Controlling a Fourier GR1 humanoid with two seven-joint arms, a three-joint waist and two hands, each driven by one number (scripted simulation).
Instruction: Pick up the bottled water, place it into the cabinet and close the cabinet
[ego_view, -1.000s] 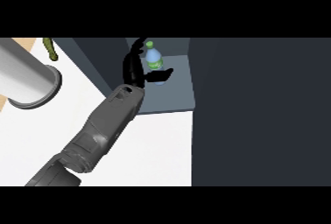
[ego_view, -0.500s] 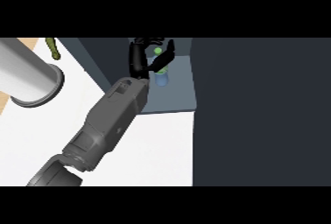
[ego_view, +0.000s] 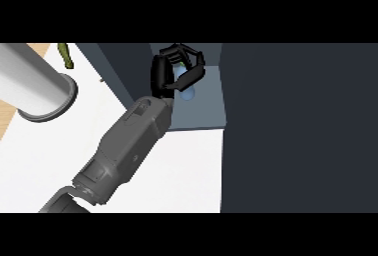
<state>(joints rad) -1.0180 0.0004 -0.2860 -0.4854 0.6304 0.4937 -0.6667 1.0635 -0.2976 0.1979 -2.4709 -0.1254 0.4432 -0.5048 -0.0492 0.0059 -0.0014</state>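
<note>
With the left hand grasping the bottle in its fingers inside the cabinet at upper centre, seat it upright and well back from the opening before release.

No legible text, brand, number or sign is found. No marking can be read on the bottled water, on the cabinet or on the counter.

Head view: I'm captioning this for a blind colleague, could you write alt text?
The left robot hand, curled round the bottled water, holds it inside the open cabinet. Its grey forearm crosses the white counter.
</note>
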